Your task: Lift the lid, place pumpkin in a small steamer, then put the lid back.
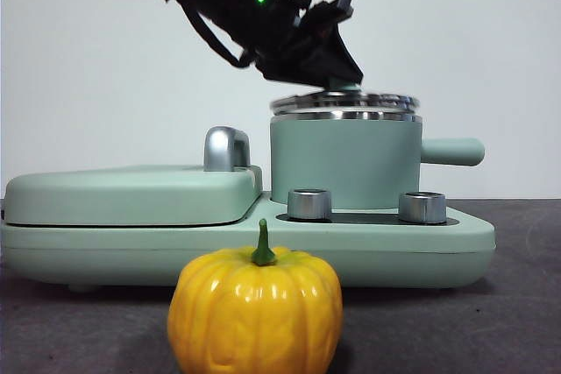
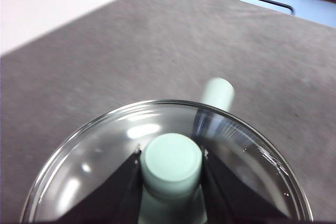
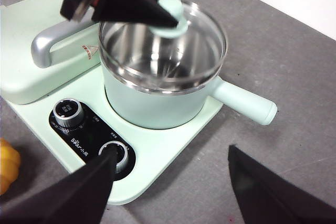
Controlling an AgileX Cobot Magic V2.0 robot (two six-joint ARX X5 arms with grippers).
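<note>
Gripping the mint-green knob (image 2: 172, 162) with my left gripper (image 2: 171, 169), I have the jaws pressed against either side of it, so I hold the glass lid (image 1: 344, 101) by its top. In the front view the lid sits a little tilted, just at the steel rim of the small steamer (image 1: 344, 164); I cannot tell whether it is touching the rim all the way round. My right gripper (image 3: 170, 179) hangs spread wide in the air off to the right of the base unit (image 1: 386, 243), holding nothing.

I judge this to be the first step, lifting the lid, barely begun. The next move calls for a straight rise to clear the rim, then carrying the lid aside so the pot mouth is free. My right gripper would then need to reach for the pumpkin (image 1: 254, 313), which stands on the tabletop (image 1: 517, 304) in front of the base unit, well apart from the steamer and untouched. Through the glass the pot looks empty.

Counted: one lid, one steamer with one straight side handle (image 1: 451, 151), one pumpkin, two steel dials (image 1: 308, 203) on the panel, one flat griddle cover (image 1: 131, 194) with one steel handle (image 1: 226, 148) beside the pot.
</note>
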